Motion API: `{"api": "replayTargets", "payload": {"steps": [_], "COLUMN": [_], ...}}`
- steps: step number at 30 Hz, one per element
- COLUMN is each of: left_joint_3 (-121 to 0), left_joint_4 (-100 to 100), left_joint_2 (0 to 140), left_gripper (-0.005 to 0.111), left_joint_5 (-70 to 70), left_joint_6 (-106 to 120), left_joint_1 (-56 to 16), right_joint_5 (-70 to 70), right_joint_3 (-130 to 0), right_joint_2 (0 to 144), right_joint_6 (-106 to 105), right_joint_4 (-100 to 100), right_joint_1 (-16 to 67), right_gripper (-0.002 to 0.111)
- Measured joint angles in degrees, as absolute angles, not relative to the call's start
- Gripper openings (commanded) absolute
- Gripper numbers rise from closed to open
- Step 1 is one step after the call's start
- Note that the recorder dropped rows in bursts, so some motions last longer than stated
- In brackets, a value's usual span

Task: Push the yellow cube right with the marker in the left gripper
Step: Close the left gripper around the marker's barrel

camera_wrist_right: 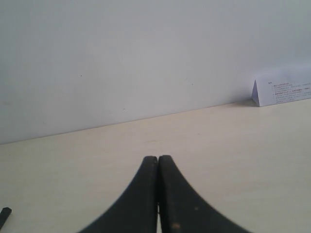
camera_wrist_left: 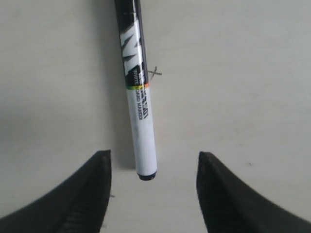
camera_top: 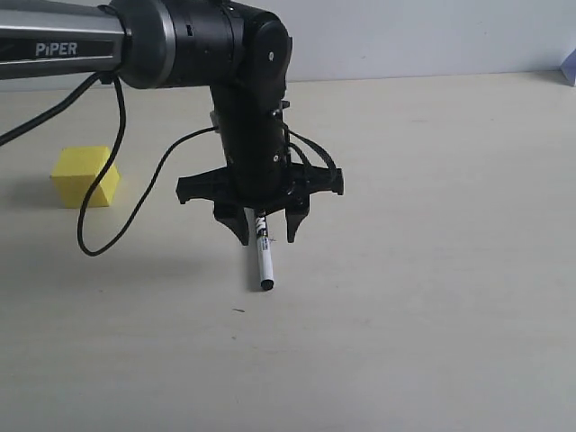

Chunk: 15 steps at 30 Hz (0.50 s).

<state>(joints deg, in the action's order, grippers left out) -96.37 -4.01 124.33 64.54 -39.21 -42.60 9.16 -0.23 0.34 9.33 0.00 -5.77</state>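
The marker (camera_top: 264,259) lies flat on the pale table, free of any grip. My left gripper (camera_top: 268,229) hovers just above its black half, open, the dark fingers standing on either side of the pen. In the left wrist view the marker's white end (camera_wrist_left: 146,162) sits between the two spread fingertips (camera_wrist_left: 103,165), touching neither. The yellow cube (camera_top: 85,175) rests far to the left of the gripper, with the trailing black cable (camera_top: 99,193) hanging in front of it. My right gripper (camera_wrist_right: 158,158) is shut with nothing in it and is out of the exterior view.
A white folded paper card (camera_wrist_right: 282,91) stands at the table's back right edge against the wall (camera_top: 405,36). A small dark pen mark (camera_top: 238,310) lies just in front of the marker's tip.
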Motion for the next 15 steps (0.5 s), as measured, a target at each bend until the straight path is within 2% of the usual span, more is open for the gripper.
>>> {"api": "replayTargets", "payload": {"steps": [15], "left_joint_3": [-96.37], "left_joint_4": [-3.89], "left_joint_2": [128.37], "left_gripper": [0.052], "left_joint_5": [62.28], "left_joint_6": [-39.45], "left_joint_1": [-42.26], "right_joint_5": [9.16], "right_joint_3": [-0.23], "right_joint_2": [0.34], "right_joint_6": [9.33], "right_joint_4": [0.00], "right_joint_1": [-5.77], "right_gripper": [0.000]}}
